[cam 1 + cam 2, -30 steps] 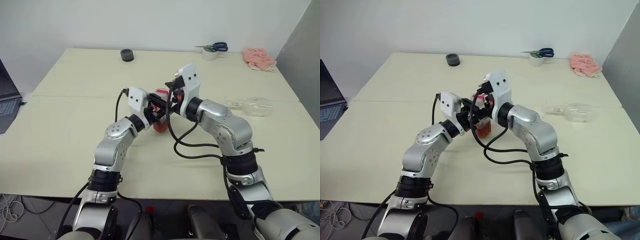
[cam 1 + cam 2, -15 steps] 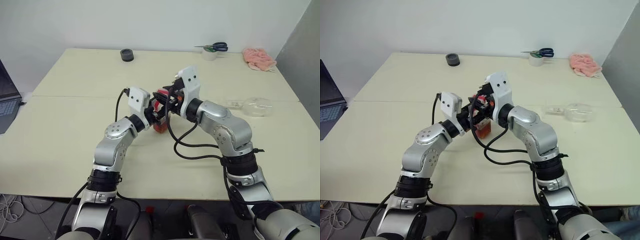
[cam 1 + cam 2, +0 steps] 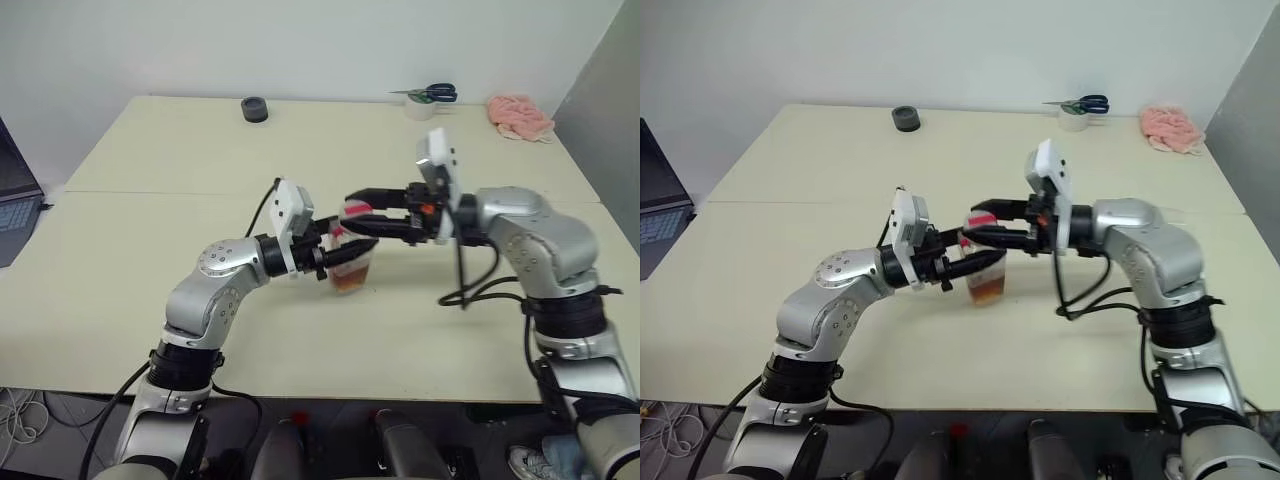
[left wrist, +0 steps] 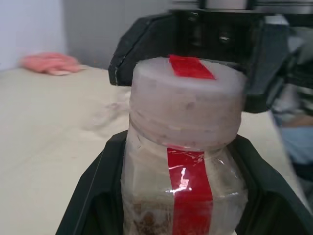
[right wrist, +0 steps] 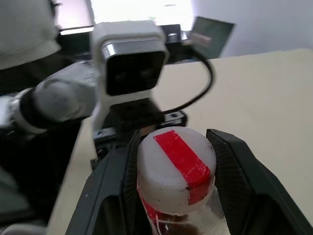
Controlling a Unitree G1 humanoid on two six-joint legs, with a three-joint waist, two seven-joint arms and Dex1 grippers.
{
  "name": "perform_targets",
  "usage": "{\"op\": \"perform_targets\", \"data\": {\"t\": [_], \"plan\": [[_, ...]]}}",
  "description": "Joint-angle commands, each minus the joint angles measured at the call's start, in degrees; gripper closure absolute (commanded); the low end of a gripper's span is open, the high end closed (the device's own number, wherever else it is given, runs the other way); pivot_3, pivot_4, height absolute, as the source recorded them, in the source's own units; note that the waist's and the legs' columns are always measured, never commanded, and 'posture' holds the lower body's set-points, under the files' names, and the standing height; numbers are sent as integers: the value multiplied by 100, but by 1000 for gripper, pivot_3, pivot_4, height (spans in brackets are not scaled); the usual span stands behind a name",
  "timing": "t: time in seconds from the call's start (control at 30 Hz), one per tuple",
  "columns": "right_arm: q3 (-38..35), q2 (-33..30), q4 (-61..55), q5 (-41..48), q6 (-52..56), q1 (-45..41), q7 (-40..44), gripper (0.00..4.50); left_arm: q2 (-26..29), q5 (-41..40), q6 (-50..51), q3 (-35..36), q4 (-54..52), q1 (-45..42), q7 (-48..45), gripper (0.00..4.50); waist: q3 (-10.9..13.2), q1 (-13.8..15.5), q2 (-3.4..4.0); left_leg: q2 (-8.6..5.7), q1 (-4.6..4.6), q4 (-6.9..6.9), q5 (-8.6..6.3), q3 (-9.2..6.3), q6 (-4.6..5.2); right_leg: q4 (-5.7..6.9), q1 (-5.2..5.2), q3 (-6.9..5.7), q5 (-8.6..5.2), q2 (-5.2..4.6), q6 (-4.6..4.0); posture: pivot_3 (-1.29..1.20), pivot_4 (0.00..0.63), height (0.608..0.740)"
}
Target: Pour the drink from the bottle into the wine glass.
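Bottle (image 3: pixel 350 268) held upright at frame centre by left tool (image 3: pixel 345 258) clamped on body, right tool (image 3: pixel 362 212) closed around cap (image 5: pixel 175 164), desk (image 3: pixel 150 200) edges well apart.

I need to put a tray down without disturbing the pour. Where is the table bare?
Bare: the table's near left, between the laptop and the left arm. Crowded: the middle, both pincers on the bottle.
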Motion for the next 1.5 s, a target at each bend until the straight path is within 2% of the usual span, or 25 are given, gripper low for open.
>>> {"op": "perform_targets", "data": {"t": [0.03,0.2,0.27,0.3,0.37,0.47,0.6,0.87,1.03,1.2,1.5], "plan": [[381,67,1,-75,-218,-20,373,2652,72,-310,68,166,-333,-66,-102,2344,1,-34,2,3,3,0,0,2,0,2,0,3,-1,3,2,0,150,740],[312,103,-18,-21,-47,-60,149,2652,-3,-209,-35,112,-314,-70,-11,2344,3,-16,4,9,5,4,2,1,2,6,-1,8,-4,14,7,0,150,740],[190,118,-97,70,69,-77,-11,1930,-29,-110,-128,71,-259,-90,7,2344,3,-2,4,8,3,5,2,2,1,4,0,10,-5,13,7,0,150,740],[106,124,-185,121,137,-75,-129,1754,-29,5,-217,17,-211,-91,13,2344,3,5,4,7,3,5,2,2,1,3,0,11,-4,12,7,0,150,740],[-55,123,-437,178,250,-59,-419,1000,-54,212,-401,-55,-48,-116,40,2344,4,17,5,7,-1,5,2,2,1,2,-3,11,1,11,-2,0,150,740],[-326,254,-844,118,392,-31,-1235,15,-118,345,-553,-103,135,-177,60,2344,4,18,6,7,-1,3,2,2,1,2,-3,11,3,10,-5,0,150,740],[-620,603,-1250,-114,791,-22,-2676,0,-265,424,-691,-134,324,-251,52,2344,4,18,6,6,-1,4,2,2,1,3,-3,11,2,10,-4,0,150,740],[-1033,1305,-2569,-117,2364,461,-5061,0,-615,774,-1318,-105,1051,-521,153,2344,3,28,6,5,-3,2,2,2,0,4,-5,13,3,9,-6,0,150,740],[-1324,1820,-3453,-94,3198,714,-6100,0,-733,845,-1495,-88,1355,-623,129,2344,3,25,6,5,-4,2,2,6,0,6,-9,19,2,9,-5,0,150,740],[-1309,2169,-3852,-269,3512,1120,-6667,0,-871,902,-1639,-135,1591,-743,74,2344,3,21,6,5,-8,0,2,6,0,6,-13,19,1,10,-2,0,150,740],[-1089,2187,-4025,-395,3639,1148,-6859,0,-966,1038,-1766,-144,1892,-879,-15,2344,3,10,6,8,-5,1,2,15,1,7,-16,29,-5,15,7,0,150,740]]}}
